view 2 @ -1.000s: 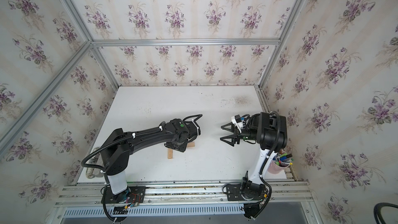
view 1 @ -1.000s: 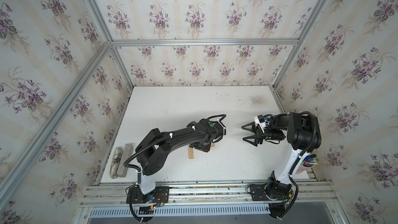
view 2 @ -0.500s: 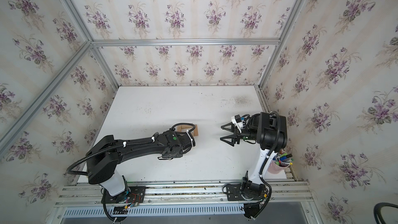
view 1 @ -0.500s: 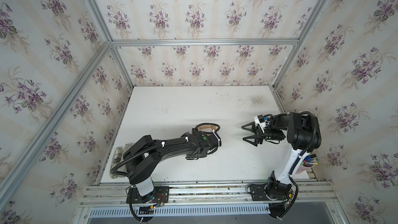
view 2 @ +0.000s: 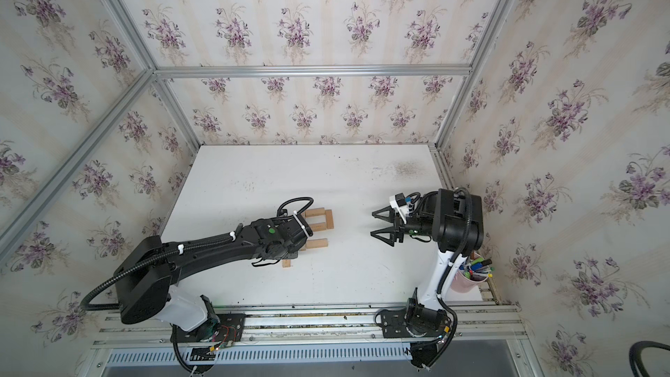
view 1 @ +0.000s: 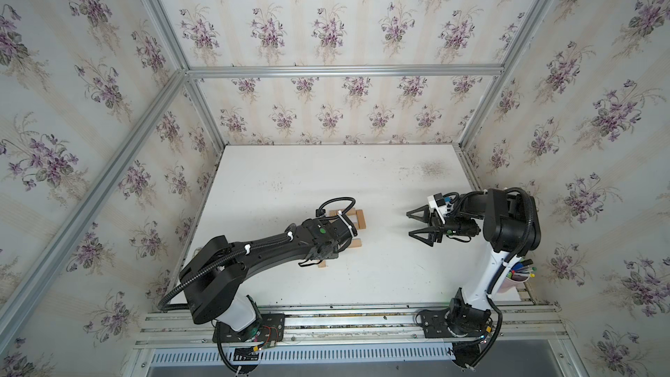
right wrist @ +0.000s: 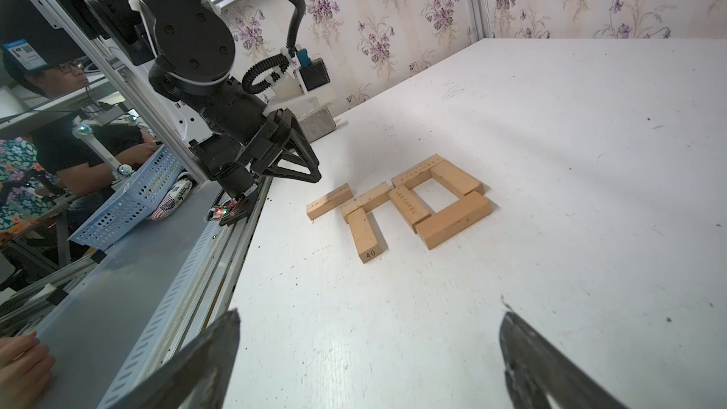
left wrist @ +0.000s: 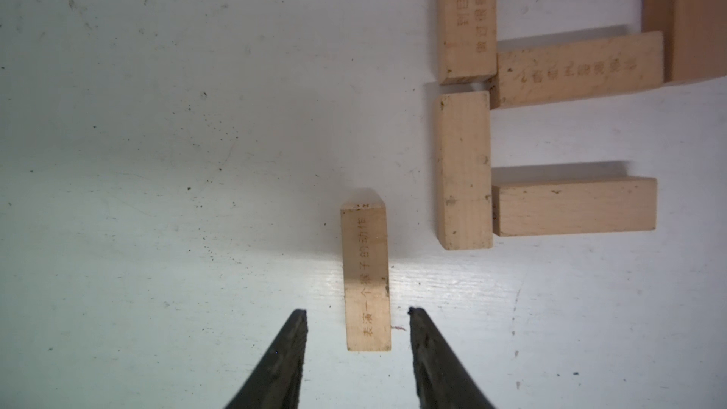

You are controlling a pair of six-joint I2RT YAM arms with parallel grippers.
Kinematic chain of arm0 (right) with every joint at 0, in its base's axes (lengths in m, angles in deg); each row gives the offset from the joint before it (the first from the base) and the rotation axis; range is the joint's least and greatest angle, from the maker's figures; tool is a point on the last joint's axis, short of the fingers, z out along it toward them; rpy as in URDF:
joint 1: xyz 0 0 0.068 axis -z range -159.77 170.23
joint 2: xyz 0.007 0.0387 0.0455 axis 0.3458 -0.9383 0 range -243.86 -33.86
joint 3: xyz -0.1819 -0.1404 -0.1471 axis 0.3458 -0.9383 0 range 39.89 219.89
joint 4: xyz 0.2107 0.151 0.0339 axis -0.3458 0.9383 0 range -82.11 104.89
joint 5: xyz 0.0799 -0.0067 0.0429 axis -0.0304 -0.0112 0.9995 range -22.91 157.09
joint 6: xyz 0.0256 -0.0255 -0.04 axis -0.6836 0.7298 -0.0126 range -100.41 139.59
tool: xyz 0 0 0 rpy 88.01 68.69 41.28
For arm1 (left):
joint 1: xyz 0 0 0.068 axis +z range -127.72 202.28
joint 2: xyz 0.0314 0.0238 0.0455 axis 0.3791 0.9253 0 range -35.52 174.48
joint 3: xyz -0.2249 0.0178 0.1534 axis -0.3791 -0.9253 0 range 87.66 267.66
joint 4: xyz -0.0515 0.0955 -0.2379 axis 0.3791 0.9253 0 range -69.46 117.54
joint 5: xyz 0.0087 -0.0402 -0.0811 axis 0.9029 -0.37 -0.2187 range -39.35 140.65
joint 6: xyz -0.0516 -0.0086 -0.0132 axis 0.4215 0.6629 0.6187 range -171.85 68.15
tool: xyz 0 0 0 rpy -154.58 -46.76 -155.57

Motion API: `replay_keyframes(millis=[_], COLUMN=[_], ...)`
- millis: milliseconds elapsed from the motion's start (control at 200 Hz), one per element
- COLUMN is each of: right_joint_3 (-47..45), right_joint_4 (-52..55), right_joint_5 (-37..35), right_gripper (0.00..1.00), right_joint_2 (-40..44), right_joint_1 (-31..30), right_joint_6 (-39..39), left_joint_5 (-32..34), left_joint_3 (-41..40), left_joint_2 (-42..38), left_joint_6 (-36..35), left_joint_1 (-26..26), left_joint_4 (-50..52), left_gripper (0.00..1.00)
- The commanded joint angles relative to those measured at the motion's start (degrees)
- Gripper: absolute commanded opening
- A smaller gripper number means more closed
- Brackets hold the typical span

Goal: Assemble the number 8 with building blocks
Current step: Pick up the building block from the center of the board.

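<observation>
- number 8 [right wrist: 409, 203] half built on white table [view 1: 326, 175]: six building blocks [left wrist: 578, 68] lie flat and butted together
- one loop of it is closed by four blocks; the other loop has only one side bar and the end crossbar, second side missing
- seventh, loose block [left wrist: 366, 277] lies flat just beside the number 8, outside that lone side bar and parallel to it, a gap between them, printed face up
- left gripper [left wrist: 357, 310] hovers over the end of the loose block farthest from the number 8, jaws released
- its fingers [left wrist: 283, 356] straddle the block, bare table showing on both sides, no contact
- left arm [view 1: 261, 248] covers part of the number 8 in both top views; only the loose block's end peeks out [view 1: 322, 264] [view 2: 286, 263]
- right gripper [view 1: 409, 224] well apart from the number 8, over bare table, tips pointing toward it, jaws spread wide, nothing between them
- grey bar [right wrist: 316, 123] at table edge behind left arm, well apart from the number 8
</observation>
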Motion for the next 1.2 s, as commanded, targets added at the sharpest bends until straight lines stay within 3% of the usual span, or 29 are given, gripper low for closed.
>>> replay_keyframes(millis=[0,440,854,1009,1194], right_joint_3=[0.2,0.2,0.2,0.2,0.2], right_joint_4=[1.6,1.6,1.6,1.6,1.6], right_joint_5=[2.0,2.0,1.9,2.0,1.9], right_gripper=[1.0,1.0,1.0,1.0,1.0], right_joint_2=[0.0,0.0,0.0,0.1,0.0], right_joint_1=[0.0,0.0,-0.1,0.0,-0.1], right_joint_6=[23.0,23.0,23.0,23.0,23.1], left_joint_5=[-3.4,-5.8,-8.7,-8.5,-8.9], left_joint_3=[-0.1,-4.0,-2.0,-3.1,-4.7], left_joint_2=[1.6,2.5,8.0,7.1,5.8], left_joint_6=[-5.2,-3.9,-6.5,-5.4,-4.2], left_joint_1=[0.5,2.5,4.9,5.4,5.7], left_joint_4=[-1.5,-6.4,-10.1,-10.1,-9.9], left_gripper=[0.46,0.43,0.42,0.28,0.27])
